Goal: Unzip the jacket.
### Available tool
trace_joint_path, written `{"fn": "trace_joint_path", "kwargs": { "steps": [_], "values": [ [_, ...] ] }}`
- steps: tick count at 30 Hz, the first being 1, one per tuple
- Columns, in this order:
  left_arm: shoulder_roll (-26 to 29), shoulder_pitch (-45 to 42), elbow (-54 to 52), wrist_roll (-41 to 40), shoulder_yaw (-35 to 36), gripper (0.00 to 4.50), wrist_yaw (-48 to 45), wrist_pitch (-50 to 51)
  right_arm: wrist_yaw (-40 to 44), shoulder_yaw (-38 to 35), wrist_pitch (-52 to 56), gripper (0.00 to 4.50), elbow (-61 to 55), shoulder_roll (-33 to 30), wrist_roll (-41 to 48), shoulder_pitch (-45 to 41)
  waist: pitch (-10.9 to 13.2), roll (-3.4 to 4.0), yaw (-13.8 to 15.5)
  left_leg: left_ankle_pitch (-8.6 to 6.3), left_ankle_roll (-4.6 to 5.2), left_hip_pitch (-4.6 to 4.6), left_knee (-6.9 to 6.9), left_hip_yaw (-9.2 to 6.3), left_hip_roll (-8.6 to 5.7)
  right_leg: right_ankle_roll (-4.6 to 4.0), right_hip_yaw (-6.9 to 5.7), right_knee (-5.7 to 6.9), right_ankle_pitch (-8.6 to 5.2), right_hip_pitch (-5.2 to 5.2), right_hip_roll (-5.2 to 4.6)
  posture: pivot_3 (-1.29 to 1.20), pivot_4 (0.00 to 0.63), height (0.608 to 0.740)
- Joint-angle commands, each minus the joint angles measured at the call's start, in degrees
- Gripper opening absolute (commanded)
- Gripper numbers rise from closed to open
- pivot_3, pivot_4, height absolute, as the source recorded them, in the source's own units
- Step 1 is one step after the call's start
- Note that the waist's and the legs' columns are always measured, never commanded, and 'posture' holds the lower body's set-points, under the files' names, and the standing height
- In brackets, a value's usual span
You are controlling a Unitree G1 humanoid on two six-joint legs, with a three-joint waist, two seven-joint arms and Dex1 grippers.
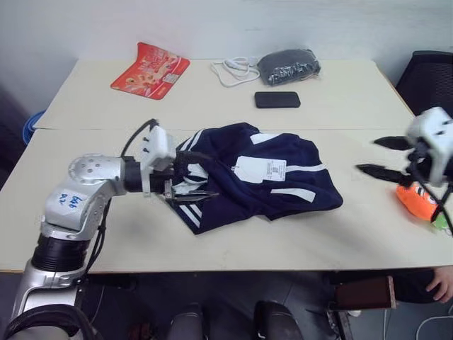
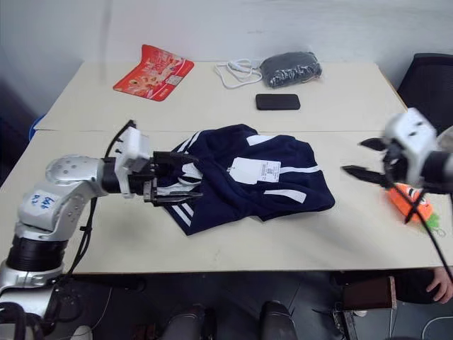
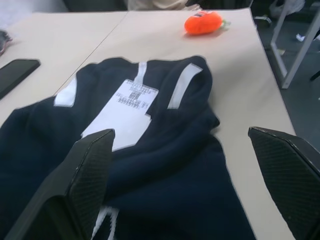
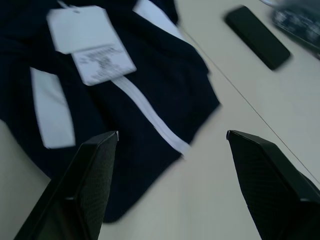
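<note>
Jacket (image 1: 258, 180) lies crumpled mid-table, long axis running left to right, paper tag (image 1: 260, 169) face up. Left gripper (image 1: 185, 191) sits at its left edge, fingers spread wide over the striped hem, holding nothing. Right gripper (image 1: 382, 157) hangs well apart off the right end, jaws parted and empty, carrot plush (image 1: 419, 201) just under it. Left arm is clearly nearer; zipper pull not visible.

Navy jacket (image 1: 262, 180) w/ white stripes, white tag (image 1: 260, 169); orange plush (image 3: 202, 22); black phone (image 1: 277, 100); red packet (image 1: 150, 70).
</note>
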Motion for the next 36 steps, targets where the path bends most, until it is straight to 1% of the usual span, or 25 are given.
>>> {"fn": "trace_joint_path", "kwargs": {
  "steps": [1, 2, 4, 6, 9, 12, 16, 19, 20, 21, 23, 24, 26, 28, 30, 32, 33, 34, 36],
  "values": [
    [2.49, 0.41, 1.48, 1.95, 3.54, 4.5, 1.44, -2.34, -1.16, 10.33, -10.78, 3.63, 1.08, 3.73, -10.57, -7.09, 0.01, -0.02, -0.02, 0.0, 0.0, -0.02, 0.03, 0.02, -0.01, 0.0, -0.07, 0.02, 0.0, 0.0, 0.0, 0.0, 0.15, 0.74],
    [2.86, 0.65, 1.72, 1.29, 4.81, 4.5, 1.61, -2.18, -1.47, 13.03, -13.16, 3.63, 1.83, 5.62, -12.79, -8.71, 0.01, -0.02, -0.07, 0.0, 0.0, -0.05, 0.03, 0.11, -0.02, 0.0, -0.09, 0.01, 0.0, -0.01, -0.02, 0.0, 0.15, 0.74],
    [3.23, 0.98, 1.41, -0.04, 6.64, 4.5, 2.25, -1.24, -1.94, 15.94, -15.64, 3.63, 2.9, 9.14, -14.65, -10.73, 0.02, -0.04, 0.04, 0.0, 0.0, -0.11, 0.02, 0.12, -0.03, 0.0, -0.15, 0.01, 0.0, -0.04, -0.03, 0.0, 0.15, 0.74],
    [3.61, 2.13, 0.0, -0.23, 7.6, 4.5, 3.13, -0.45, -3.35, 17.69, -17.48, 3.63, 3.33, 12.58, -16.06, -11.77, 0.02, -0.04, 0.06, 0.0, -0.01, -0.2, 0.02, 0.08, -0.03, 0.0, -0.26, 0.0, 0.0, -0.05, -0.04, 0.0, 0.15, 0.74],
    [4.01, 4.38, -2.58, -0.36, 8.18, 4.5, 3.98, 0.22, -4.25, 18.67, -18.52, 3.63, 2.0, 15.76, -16.88, -11.41, 0.03, -0.05, -0.06, -0.01, -0.01, -0.24, 0.01, 0.06, -0.05, 0.0, -0.29, -0.01, 0.0, -0.07, -0.05, 0.0, 0.15, 0.74],
    [4.42, 5.98, -5.24, -0.65, 8.45, 4.5, 4.79, 1.57, -3.19, 16.4, -11.88, 3.63, -2.03, 18.32, -11.29, -9.96, 0.03, -0.06, -0.04, 0.0, -0.01, -0.24, 0.03, 0.03, -0.04, 0.0, -0.31, 0.01, 0.0, -0.07, -0.04, 0.0, 0.15, 0.74],
    [5.93, 6.93, -5.01, -0.57, 9.56, 4.5, 4.45, 2.24, -1.07, 14.8, 1.74, 3.63, -7.71, 20.84, -1.21, -8.34, 0.03, -0.06, -0.07, 0.0, -0.01, -0.22, 0.07, 0.01, -0.02, 0.0, -0.31, 0.06, 0.0, -0.04, -0.04, 0.0, 0.15, 0.74],
    [7.89, 7.25, -2.98, -0.03, 10.39, 4.5, 4.0, 2.12, -2.46, 15.71, 7.16, 3.63, -7.85, 22.3, -0.02, -8.92, 0.03, -0.06, -0.15, 0.0, -0.01, -0.18, 0.06, 0.03, -0.01, -0.01, -0.3, 0.08, 0.0, -0.04, -0.03, 0.0, 0.15, 0.74],
    [8.89, 7.8, -1.9, 0.83, 10.6, 4.5, 3.66, 1.33, -2.53, 15.72, 8.2, 3.63, -7.99, 21.97, -0.04, -8.9, 0.03, -0.06, -0.16, 0.0, -0.01, -0.18, 0.05, 0.05, -0.01, -0.02, -0.3, 0.09, -0.01, -0.04, -0.03, 0.0, 0.15, 0.74],
    [10.45, 8.82, 0.45, 3.35, 10.26, 4.5, 3.4, -1.11, -2.39, 15.7, 7.32, 3.63, -7.97, 20.67, -1.2, -8.25, 0.03, -0.06, -0.16, 0.0, -0.01, -0.18, 0.04, 0.05, -0.01, -0.02, -0.28, 0.09, -0.01, -0.06, -0.03, 0.0, 0.15, 0.74],
    [13.07, 10.61, 4.68, 8.08, 9.12, 4.5, 3.15, -6.29, -1.64, 15.54, 3.78, 3.63, -7.43, 17.21, -4.26, -6.45, 0.03, -0.06, -0.18, -0.01, -0.01, -0.17, -0.01, 0.1, -0.03, -0.03, -0.27, 0.08, -0.02, -0.09, -0.03, 0.0, 0.15, 0.74],
    [13.56, 11.08, 5.12, 8.44, 8.67, 4.5, 2.52, -7.18, -0.89, 14.55, 0.71, 3.63, -6.36, 14.53, -5.65, -5.07, 0.03, -0.06, -0.13, -0.01, -0.02, -0.17, -0.05, 0.11, -0.04, -0.03, -0.26, 0.07, -0.02, -0.12, -0.03, 0.0, 0.15, 0.74],
    [13.04, 11.11, 2.07, 6.51, 7.19, 4.5, 0.92, -6.11, 1.06, 12.36, -7.14, 3.63, -2.78, 8.69, -8.38, -2.09, 0.06, -0.11, 0.5, -0.02, -0.01, -0.2, -0.05, 0.12, -0.08, -0.03, -0.28, 0.03, -0.02, -0.12, -0.05, 0.0, 0.15, 0.74],
    [12.74, 11.19, -0.13, 5.54, 6.19, 4.5, -0.29, -5.38, 2.25, 11.59, -12.23, 3.63, -0.32, 5.33, -9.79, -0.35, 0.1, -0.17, 1.17, -0.07, 0.08, -0.25, 0.02, 0.12, -0.14, -0.03, -0.27, -0.02, -0.02, -0.11, -0.12, 0.0, 0.15, 0.74],
    [12.84, 11.48, -2.91, 9.43, 0.99, 4.5, -1.61, -8.02, 3.58, 10.45, -18.72, 3.63, 4.46, 1.16, -11.92, 1.79, 0.09, -0.18, 1.22, -0.1, 0.13, -0.25, 0.08, 0.2, -0.15, -0.01, -0.18, -0.02, 0.0, -0.1, -0.14, 0.0, 0.15, 0.74],
    [10.19, 10.28, -3.94, 11.62, -3.6, 4.5, -1.32, -9.5, 3.97, 10.49, -26.76, 3.63, 10.05, -2.1, -15.12, 3.22, 0.09, -0.17, 1.16, -0.09, 0.12, -0.16, 0.05, 0.24, -0.13, 0.0, -0.16, -0.01, 0.0, -0.05, -0.12, 0.0, 0.15, 0.74],
    [8.85, 9.55, -3.95, 11.75, -4.72, 4.5, -0.84, -9.39, 3.95, 10.77, -29.66, 3.63, 11.89, -2.75, -16.26, 3.43, 0.08, -0.16, 1.15, -0.08, 0.09, -0.12, 0.03, 0.28, -0.11, 0.0, -0.15, -0.01, 0.0, -0.05, -0.1, 0.0, 0.15, 0.74],
    [7.38, 8.73, -3.52, 12.29, -5.9, 4.5, -0.28, -9.5, 4.04, 10.94, -31.66, 3.63, 13.4, -2.9, -16.73, 3.46, 0.08, -0.16, 1.06, -0.07, 0.08, -0.1, 0.03, 0.3, -0.11, 0.0, -0.13, 0.01, 0.0, -0.04, -0.09, 0.0, 0.15, 0.74],
    [4.85, 6.48, -1.63, 17.24, -11.42, 4.5, -0.63, -13.13, 2.56, 11.7, -34.19, 3.63, 16.41, -1.15, -17.97, 2.67, 0.09, -0.17, 0.73, -0.05, 0.04, -0.09, 0.06, 0.31, -0.04, 0.0, -0.14, 0.03, 0.0, -0.04, -0.03, 0.0, 0.15, 0.74]
  ]
}}
